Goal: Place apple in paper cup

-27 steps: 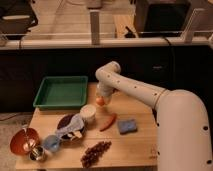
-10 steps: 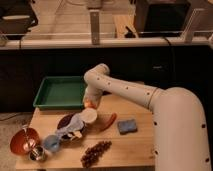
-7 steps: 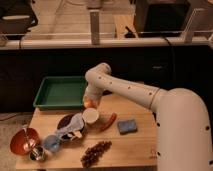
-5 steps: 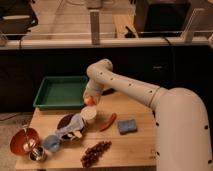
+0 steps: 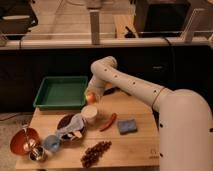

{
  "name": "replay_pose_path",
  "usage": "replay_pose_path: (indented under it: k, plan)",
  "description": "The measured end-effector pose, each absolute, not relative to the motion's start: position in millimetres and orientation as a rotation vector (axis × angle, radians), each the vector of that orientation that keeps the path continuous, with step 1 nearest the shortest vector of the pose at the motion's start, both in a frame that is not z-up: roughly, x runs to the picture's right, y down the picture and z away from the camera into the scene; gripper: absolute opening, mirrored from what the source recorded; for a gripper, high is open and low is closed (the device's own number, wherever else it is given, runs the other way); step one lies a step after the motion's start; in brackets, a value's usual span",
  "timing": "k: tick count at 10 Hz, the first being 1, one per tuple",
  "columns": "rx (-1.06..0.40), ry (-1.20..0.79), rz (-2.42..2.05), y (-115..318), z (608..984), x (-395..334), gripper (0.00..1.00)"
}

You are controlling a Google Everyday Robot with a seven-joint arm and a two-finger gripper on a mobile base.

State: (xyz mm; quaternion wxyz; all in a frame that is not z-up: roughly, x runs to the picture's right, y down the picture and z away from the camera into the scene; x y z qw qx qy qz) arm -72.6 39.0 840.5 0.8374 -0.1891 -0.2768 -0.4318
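Observation:
The apple (image 5: 90,97) is a small orange-red fruit held at the end of my white arm, just above and a little behind the paper cup. The paper cup (image 5: 90,114) is cream-white and stands upright on the wooden table, its round rim open. My gripper (image 5: 91,95) is at the apple, above the cup's far edge, near the right front corner of the green tray. The apple is in the air, not inside the cup.
A green tray (image 5: 61,91) lies at the back left. A long red-orange item (image 5: 108,122) and a blue sponge (image 5: 127,125) lie right of the cup. A dark plate with blue cloth (image 5: 70,125), a small blue cup (image 5: 51,144), an orange-brown bowl (image 5: 24,141) and dark grapes (image 5: 95,152) lie in front.
My gripper has carried the apple from right of the cup leftward to above the cup, then lifted slightly. The cup and other items have not moved.

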Motion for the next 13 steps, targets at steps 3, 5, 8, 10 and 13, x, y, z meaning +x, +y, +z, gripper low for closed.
replay_pose_path:
  k: [3, 5, 8, 10, 13]
  plan:
    - [-0.374, -0.606, -0.933, 46, 822, -74, 0.02]
    - [-0.358, -0.622, -0.949, 51, 810, -71, 0.02]
    - [-0.346, -0.638, -0.983, 61, 795, -75, 0.02]
    - [-0.347, -0.651, -1.029, 68, 788, -78, 0.02]
    - [-0.340, -0.654, -1.077, 73, 777, -78, 0.26]
